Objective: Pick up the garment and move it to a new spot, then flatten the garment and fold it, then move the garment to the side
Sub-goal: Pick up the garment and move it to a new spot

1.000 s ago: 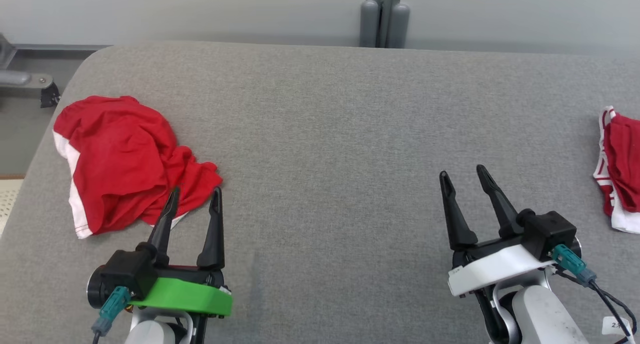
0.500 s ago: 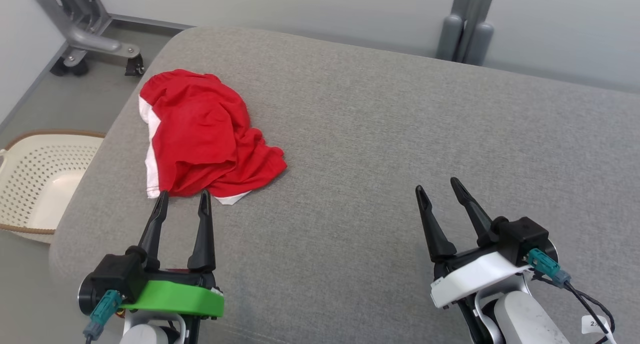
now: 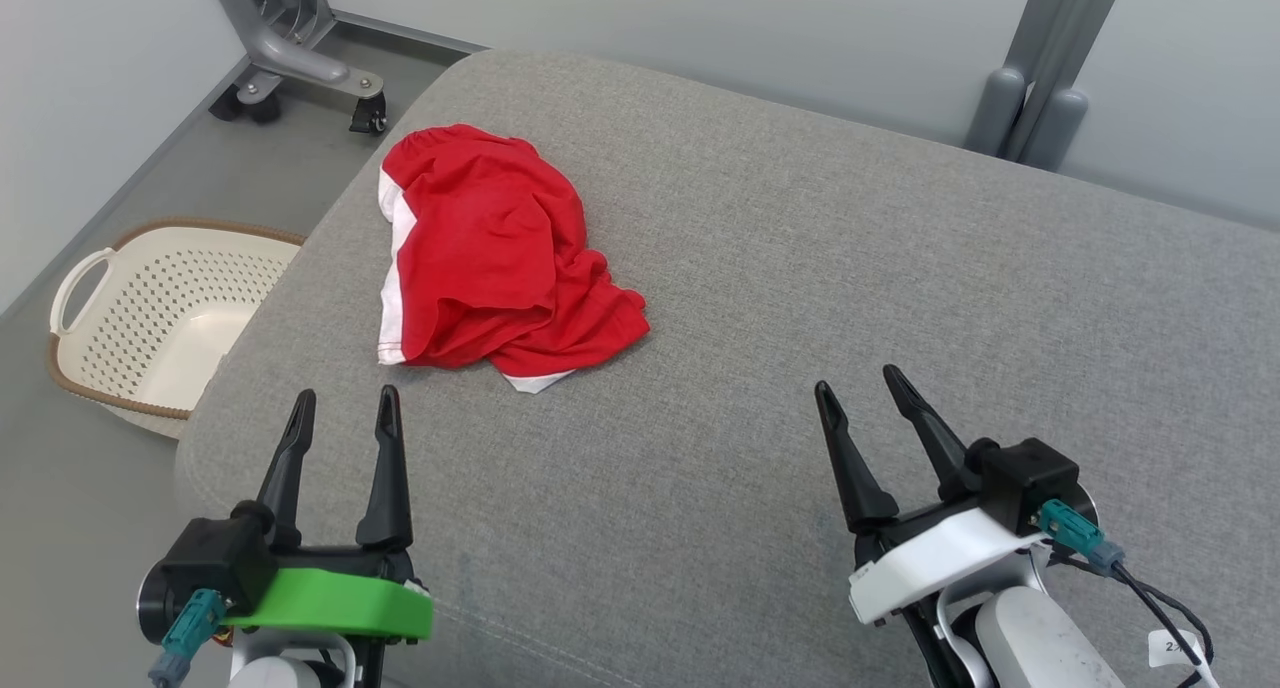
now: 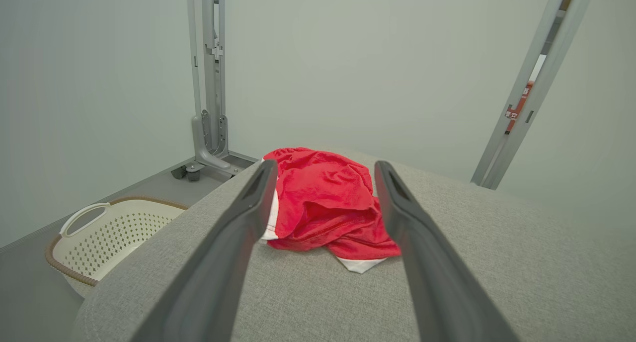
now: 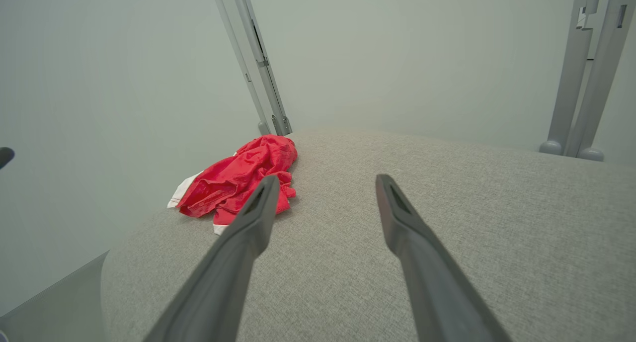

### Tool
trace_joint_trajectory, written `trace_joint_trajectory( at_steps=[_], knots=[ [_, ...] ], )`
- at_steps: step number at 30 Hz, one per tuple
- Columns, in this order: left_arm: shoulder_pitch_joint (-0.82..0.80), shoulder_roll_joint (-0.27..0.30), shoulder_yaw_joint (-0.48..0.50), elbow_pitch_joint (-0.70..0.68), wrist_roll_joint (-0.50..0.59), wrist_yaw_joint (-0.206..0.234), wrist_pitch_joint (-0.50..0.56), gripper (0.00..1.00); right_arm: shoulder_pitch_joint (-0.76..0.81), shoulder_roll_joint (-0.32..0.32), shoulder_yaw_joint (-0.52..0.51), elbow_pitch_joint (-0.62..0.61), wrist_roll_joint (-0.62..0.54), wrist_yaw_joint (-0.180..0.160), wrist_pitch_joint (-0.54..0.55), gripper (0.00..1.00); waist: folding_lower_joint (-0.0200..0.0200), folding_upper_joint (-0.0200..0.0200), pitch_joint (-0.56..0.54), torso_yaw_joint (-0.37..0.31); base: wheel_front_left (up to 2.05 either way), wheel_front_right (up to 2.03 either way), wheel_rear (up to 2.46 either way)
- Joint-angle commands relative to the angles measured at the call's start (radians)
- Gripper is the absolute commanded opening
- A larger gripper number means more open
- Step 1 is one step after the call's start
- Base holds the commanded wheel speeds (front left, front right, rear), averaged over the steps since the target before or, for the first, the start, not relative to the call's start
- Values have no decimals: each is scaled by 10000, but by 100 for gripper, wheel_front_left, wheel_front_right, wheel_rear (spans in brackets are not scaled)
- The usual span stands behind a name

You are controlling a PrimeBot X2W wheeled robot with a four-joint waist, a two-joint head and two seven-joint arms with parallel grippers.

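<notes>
Your crumpled red cloth garment with white trim [image 3: 490, 258] lies in a loose heap near the far left corner of the grey fabric-covered counter [image 3: 800, 268], close to its rounded left edge. Its long axis runs away from you. The gathered end points to the far side, and the near end, where a white corner peeks out, leans a little to the right. A white band follows its left side. The cloth is rumpled and folded over itself, not flat. Your left tool [image 3: 346, 396] hovers over the near left corner of the counter, fingers spread and holding nothing, aimed at the garment but apart from it. In the left wrist view the heap sits farther off, framed between the two fingers. Your right tool [image 3: 856, 380] is likewise spread and empty, above bare counter well to the right of the garment. On the grey floor [image 3: 230, 168] off the counter's left edge stands a cream perforated plastic basket with a brown rim [image 3: 170, 308]. Beyond it a grey metal stand on castors [image 3: 300, 58] stands by the pale wall [image 3: 700, 18], and two grey upright posts [image 3: 1030, 98] rise behind the counter's far edge.
</notes>
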Motion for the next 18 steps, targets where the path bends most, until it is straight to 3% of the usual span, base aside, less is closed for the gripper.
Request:
trace_joint_trajectory(
  at_steps=[1,9,18],
  knots=[
    [80,10,49,-40,52,-14,5,100,-19,-28,-25,45,12,-10,-29,100,0,0,15,-22,0,0,0],
    [-243,10,427,-17,168,24,3,100,-242,-28,-144,24,-333,-9,-29,100,0,0,352,-260,0,0,0],
    [-1335,10,924,1169,527,-45,3,100,-795,-269,-812,-278,-1217,-10,137,100,0,0,1553,-637,0,0,0]
  ],
)
